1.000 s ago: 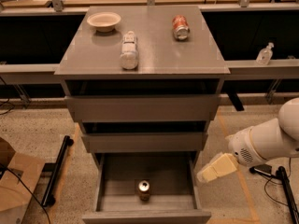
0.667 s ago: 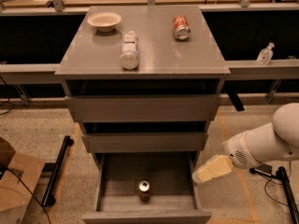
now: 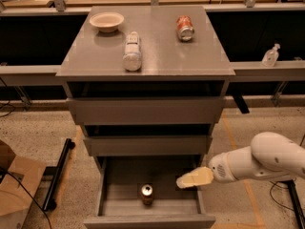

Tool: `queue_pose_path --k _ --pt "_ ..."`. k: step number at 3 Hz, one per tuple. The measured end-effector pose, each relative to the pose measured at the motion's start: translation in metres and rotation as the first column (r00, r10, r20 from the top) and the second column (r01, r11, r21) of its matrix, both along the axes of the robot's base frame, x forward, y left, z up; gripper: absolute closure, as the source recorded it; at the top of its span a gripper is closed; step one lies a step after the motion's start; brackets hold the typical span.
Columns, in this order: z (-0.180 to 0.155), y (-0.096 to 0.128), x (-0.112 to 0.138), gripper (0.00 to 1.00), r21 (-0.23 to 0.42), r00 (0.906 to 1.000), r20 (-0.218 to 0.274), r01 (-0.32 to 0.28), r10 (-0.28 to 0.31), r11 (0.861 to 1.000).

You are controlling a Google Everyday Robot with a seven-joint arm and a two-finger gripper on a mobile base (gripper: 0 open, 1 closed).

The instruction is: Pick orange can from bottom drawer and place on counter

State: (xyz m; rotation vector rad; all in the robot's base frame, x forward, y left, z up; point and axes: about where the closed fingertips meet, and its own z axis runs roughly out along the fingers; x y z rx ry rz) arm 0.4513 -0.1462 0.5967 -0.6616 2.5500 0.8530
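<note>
The orange can (image 3: 147, 194) stands upright in the open bottom drawer (image 3: 110, 205), near its front wall, silver top up. The gripper (image 3: 189, 179) reaches in from the right on a white arm (image 3: 259, 160) and hangs over the drawer's right part, to the right of the can and a little above it, apart from it. The counter (image 3: 162, 56) is the glossy grey top of the cabinet.
On the counter lie a white bottle (image 3: 132, 50), a red-and-white can (image 3: 185, 27) and a pale bowl (image 3: 106, 21). The two upper drawers (image 3: 145, 111) stand partly out. A cardboard box (image 3: 16, 185) and a black bar (image 3: 58, 174) are at left. A small bottle (image 3: 270, 55) sits on the right bench.
The gripper has moved left, from beside the drawer's right wall to over the drawer's right part, closer to the can. The can and the counter objects have not moved.
</note>
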Motion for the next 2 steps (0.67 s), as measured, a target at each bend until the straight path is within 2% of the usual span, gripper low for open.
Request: queue_pose_path --k 1,2 --pt "-0.057 0.015 0.011 0.00 0.058 0.9960 -0.059 0.071 -0.067 0.996" --pt "-0.072 0.017 0.010 0.00 0.067 0.9942 -0.077 0.081 -0.076 0.994"
